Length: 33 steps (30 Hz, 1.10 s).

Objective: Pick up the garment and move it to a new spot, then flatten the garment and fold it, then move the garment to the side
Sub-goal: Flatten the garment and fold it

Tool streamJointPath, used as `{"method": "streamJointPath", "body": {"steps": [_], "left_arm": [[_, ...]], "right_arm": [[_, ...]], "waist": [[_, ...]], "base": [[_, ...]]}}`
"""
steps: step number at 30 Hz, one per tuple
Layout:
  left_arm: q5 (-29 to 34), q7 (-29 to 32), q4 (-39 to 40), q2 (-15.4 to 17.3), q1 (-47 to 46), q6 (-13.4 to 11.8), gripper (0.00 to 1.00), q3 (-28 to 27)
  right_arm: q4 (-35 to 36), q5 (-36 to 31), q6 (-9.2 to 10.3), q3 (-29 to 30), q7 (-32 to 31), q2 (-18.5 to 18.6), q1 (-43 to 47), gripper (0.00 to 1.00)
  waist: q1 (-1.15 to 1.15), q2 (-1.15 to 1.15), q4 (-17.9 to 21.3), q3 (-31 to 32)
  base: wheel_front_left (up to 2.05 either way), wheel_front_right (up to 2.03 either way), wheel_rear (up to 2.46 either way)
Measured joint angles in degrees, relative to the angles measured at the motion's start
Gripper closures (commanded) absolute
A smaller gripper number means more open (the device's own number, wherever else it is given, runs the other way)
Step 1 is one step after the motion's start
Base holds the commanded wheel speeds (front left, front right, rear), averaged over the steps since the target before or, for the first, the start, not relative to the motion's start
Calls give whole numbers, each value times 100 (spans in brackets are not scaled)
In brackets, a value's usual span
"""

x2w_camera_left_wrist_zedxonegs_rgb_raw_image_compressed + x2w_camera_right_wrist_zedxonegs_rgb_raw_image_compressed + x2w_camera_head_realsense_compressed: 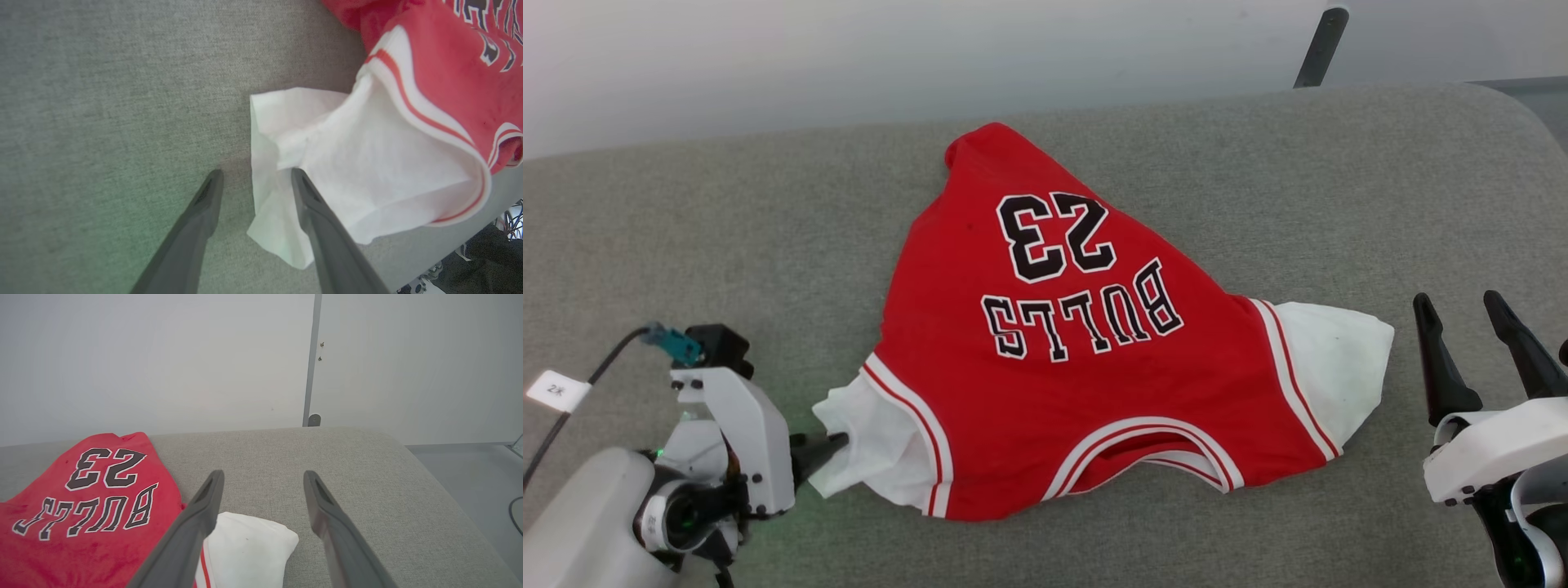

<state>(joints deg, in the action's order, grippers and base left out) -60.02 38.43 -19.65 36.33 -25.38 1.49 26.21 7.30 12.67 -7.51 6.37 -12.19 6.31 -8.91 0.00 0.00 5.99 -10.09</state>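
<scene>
- One red basketball-jersey shirt (1054,384) with white short sleeves and black "BULLS 23" lettering lies rumpled on the grey fabric-covered tabletop (686,229), with its collar towards the robot.
- Left claw (256,173) stands wide at the left white sleeve (874,445). One finger is over the cloth's edge, the other is on bare fabric, and nothing is gripped.
- Right claw (1458,298) is spread wide and empty, near the other white sleeve (1335,359) but apart from it.
- To grasp well, I judge the left claw should slide in until both sleeve layers sit between its fingers, then close. Pinching only the hem risks a slip.
- Count: one shirt, two sleeves, two claws, two fingers each.
</scene>
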Motion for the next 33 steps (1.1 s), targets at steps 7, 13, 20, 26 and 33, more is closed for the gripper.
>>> {"method": "streamJointPath", "body": {"steps": [7,13,20,26,33], "left_arm": [[-302,87,-254,-212,-96,207,100,-33],[-407,140,-522,-386,-220,275,100,12],[-198,69,-665,-350,-392,358,8,143],[-122,-22,-662,-298,-554,411,0,146],[105,-15,-633,-158,-752,432,0,257]], "right_arm": [[9,0,0,-5,-27,14,-19,0],[24,0,0,-5,-68,20,-32,0],[27,1,0,-27,-77,18,-76,0],[23,2,0,-23,-89,15,-69,0],[20,44,0,-71,-93,3,-66,0]], "waist": [[0,0,-65,-33],[0,0,-113,-54],[0,0,-126,-62],[-1,0,-144,-47],[0,0,-124,-63]], "base": [[0,0,0],[0,0,0],[0,0,0],[0,0,0],[0,0,0]]}}
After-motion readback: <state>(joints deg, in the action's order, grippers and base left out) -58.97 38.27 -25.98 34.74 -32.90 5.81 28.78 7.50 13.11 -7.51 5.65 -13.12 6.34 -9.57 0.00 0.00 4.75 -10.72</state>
